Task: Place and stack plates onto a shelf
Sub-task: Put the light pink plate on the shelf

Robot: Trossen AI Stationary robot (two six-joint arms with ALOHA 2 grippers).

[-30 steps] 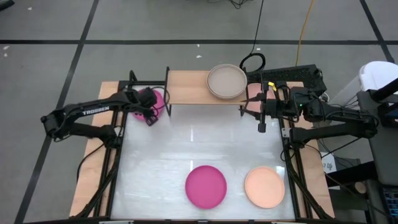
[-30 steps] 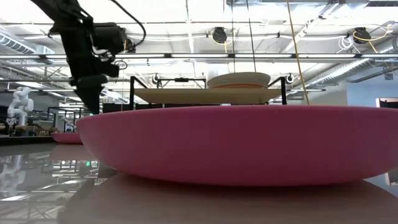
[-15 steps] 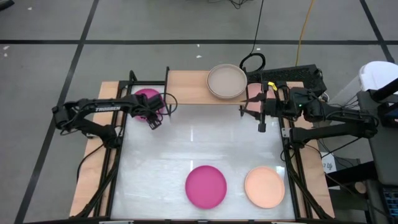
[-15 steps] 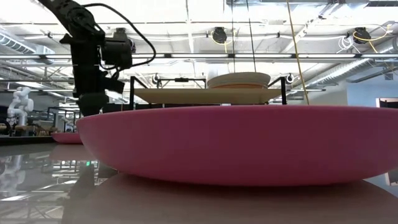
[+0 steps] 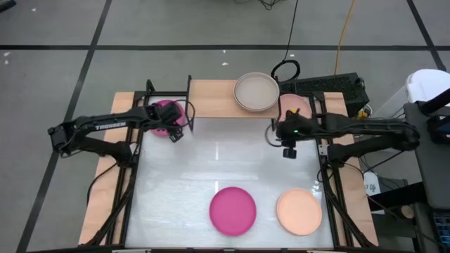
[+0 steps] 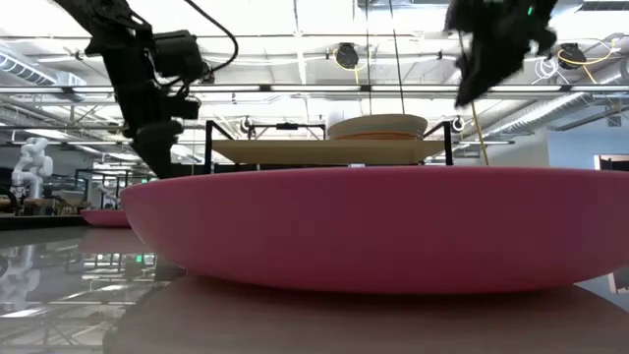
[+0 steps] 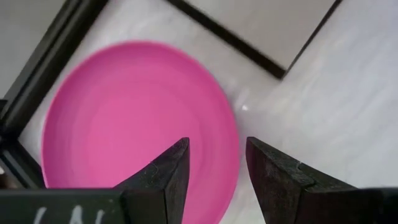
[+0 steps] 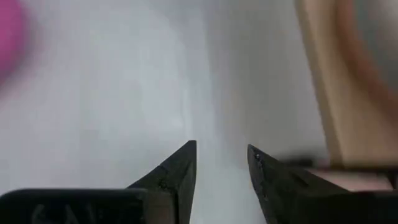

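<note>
The shelf [image 5: 214, 98] stands at the table's far edge with a stack of beige plates [image 5: 256, 91] on its wooden top. One magenta plate [image 5: 165, 111] lies flat on the table in the far left corner, beside the shelf's left legs. My left gripper [image 7: 216, 155] hovers open over this plate's rim [image 7: 233, 143], fingers pointing down. A second magenta plate [image 5: 233, 209] and a peach plate [image 5: 299, 211] lie near the table's near edge. My right gripper [image 5: 287, 149] is open above the bare table, in front of the shelf's right end. A pale pink plate [image 5: 295, 105] shows there, partly hidden.
The table's black frame [image 5: 133, 161] runs along both sides, over wooden boards. The shelf's black legs [image 5: 188, 105] stand close to the far left plate. The white table top [image 5: 225, 158] between the shelf and the near plates is free. Cables [image 5: 285, 69] lie behind the shelf.
My right gripper has moved away from the shelf's right end, toward the table's near edge and a little left, and now shows high in the low view. My left arm has shifted slightly over the far left magenta plate, which has stayed on the table.
</note>
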